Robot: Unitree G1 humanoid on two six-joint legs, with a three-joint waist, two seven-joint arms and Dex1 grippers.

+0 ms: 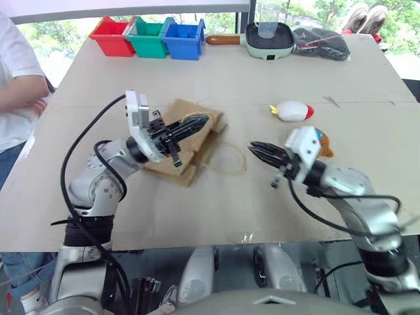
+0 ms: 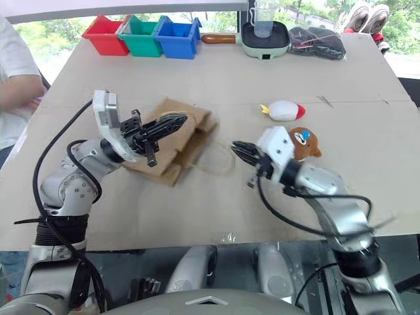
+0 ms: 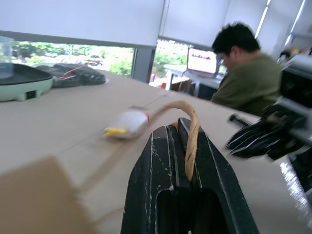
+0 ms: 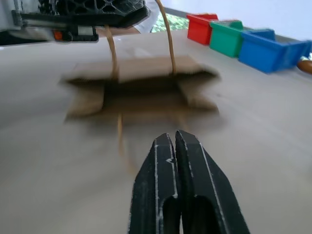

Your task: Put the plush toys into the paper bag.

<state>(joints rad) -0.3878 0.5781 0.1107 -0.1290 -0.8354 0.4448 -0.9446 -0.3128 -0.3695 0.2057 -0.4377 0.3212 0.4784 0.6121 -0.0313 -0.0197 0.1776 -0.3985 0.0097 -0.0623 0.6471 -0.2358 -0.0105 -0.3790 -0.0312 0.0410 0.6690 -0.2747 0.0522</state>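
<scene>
The brown paper bag (image 1: 195, 156) lies flat on the table, left of centre. My left gripper (image 1: 202, 121) hovers over it, shut on one of its cord handles (image 3: 191, 141). That handle rises from the bag's mouth (image 4: 141, 73) up to the gripper. The other handle (image 1: 230, 157) lies as a loop on the table. My right gripper (image 1: 256, 147) is shut and holds nothing; it points at the bag from the right, just past the loop. The white plush toy (image 1: 293, 111) lies beyond my right hand. The brown plush toy (image 2: 304, 141) sits behind my right wrist, partly hidden.
Red (image 1: 111, 36), green (image 1: 147, 38) and blue (image 1: 184, 39) bins stand at the far left edge. A green pan with a clear cup (image 1: 269, 39) and a black pouch (image 1: 321, 42) stand at the far edge. A person (image 1: 16, 79) stands at the left side.
</scene>
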